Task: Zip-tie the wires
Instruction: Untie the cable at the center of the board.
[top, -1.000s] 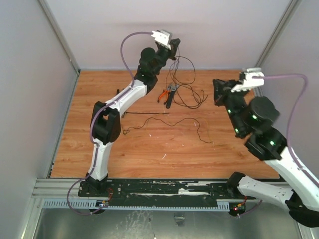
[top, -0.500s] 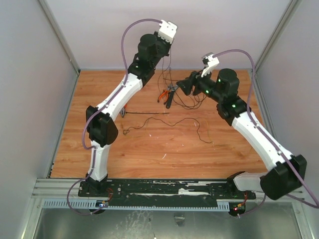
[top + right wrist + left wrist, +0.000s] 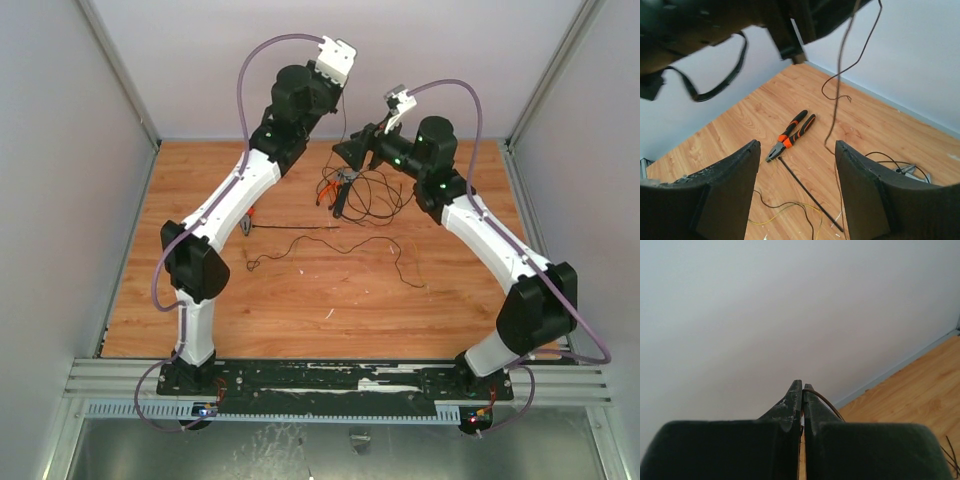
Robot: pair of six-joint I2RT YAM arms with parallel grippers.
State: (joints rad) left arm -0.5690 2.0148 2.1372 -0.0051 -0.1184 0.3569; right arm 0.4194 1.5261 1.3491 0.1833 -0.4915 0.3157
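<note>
Top view: the left gripper (image 3: pixel 336 96) is raised high over the far side of the table (image 3: pixel 200 300), up and back from the pliers (image 3: pixel 328 190). It is clenched on the wires (image 3: pixel 372 185), which hang down from it in thin strands and spread in loose loops on the wood just right of the pliers. The right gripper (image 3: pixel 346 150) is in the air just behind the pliers, close to the hanging strands. The zip tie (image 3: pixel 295 228) lies flat on the near left side of the pliers, one end close to them. A separate thin wire (image 3: pixel 330 248) wanders across the wood nearer than the pliers.

Left wrist view: the fingers (image 3: pixel 792 407) are pressed together, and a thin strand of the wires (image 3: pixel 824 401) comes out at their tips, with the wall beyond.

Right wrist view: the right gripper (image 3: pixel 797 146) is released, its jaws wide apart and nothing between them. The wires (image 3: pixel 840 75) dangle ahead, right of the pliers (image 3: pixel 790 136). The zip tie (image 3: pixel 810 194) runs from just below the pliers' nose toward the lower right.
</note>
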